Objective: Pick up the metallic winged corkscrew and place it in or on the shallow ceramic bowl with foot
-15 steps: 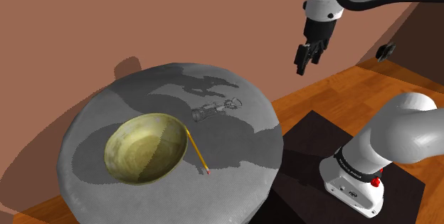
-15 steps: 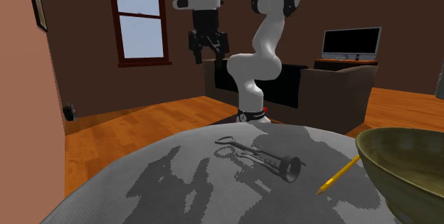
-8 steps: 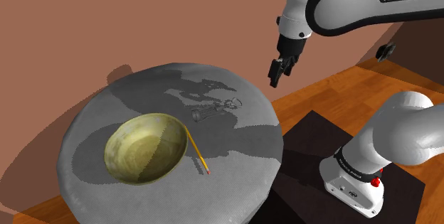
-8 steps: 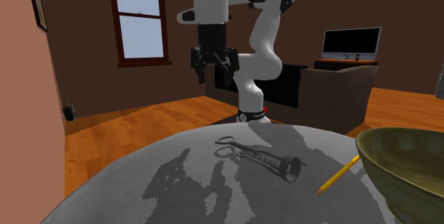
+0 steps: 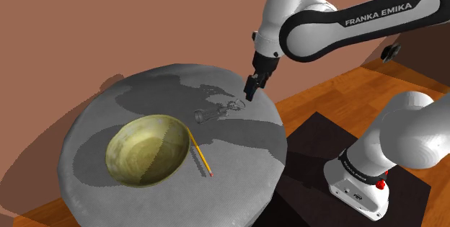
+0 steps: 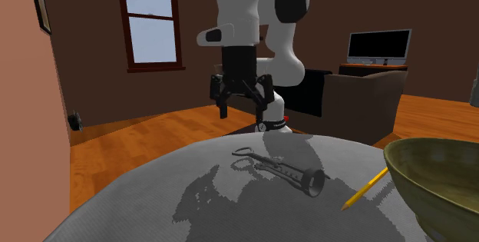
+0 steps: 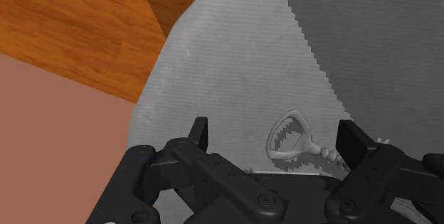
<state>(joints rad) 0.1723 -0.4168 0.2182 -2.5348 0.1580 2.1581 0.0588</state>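
The metallic winged corkscrew (image 5: 216, 111) lies flat on the round grey table (image 5: 137, 96), a short way from the olive-green shallow bowl (image 5: 148, 148). It is also seen lying on its side as the corkscrew (image 6: 278, 170) in the second exterior view, with the bowl (image 6: 437, 183) at that view's right. My black gripper (image 5: 250, 92) hangs open just above the table's far edge, over the corkscrew's ring end. Between the open fingers (image 7: 199, 134) the wrist view has the ring handle (image 7: 289, 136) below, untouched. Gripper (image 6: 243, 104) is empty.
A yellow pencil (image 5: 200, 155) lies beside the bowl's rim, pencil (image 6: 365, 188) running toward the shoulder view's lower edge. The robot's stand (image 5: 357, 182) sits on a dark mat at the shoulder view's lower right. Wooden floor surrounds the table; a sofa and screen stand behind the arm.
The arm has swung down and toward the shoulder view's left, bringing the open gripper from high beside the table to just above the corkscrew's ring end. Corkscrew, bowl and pencil have not moved.
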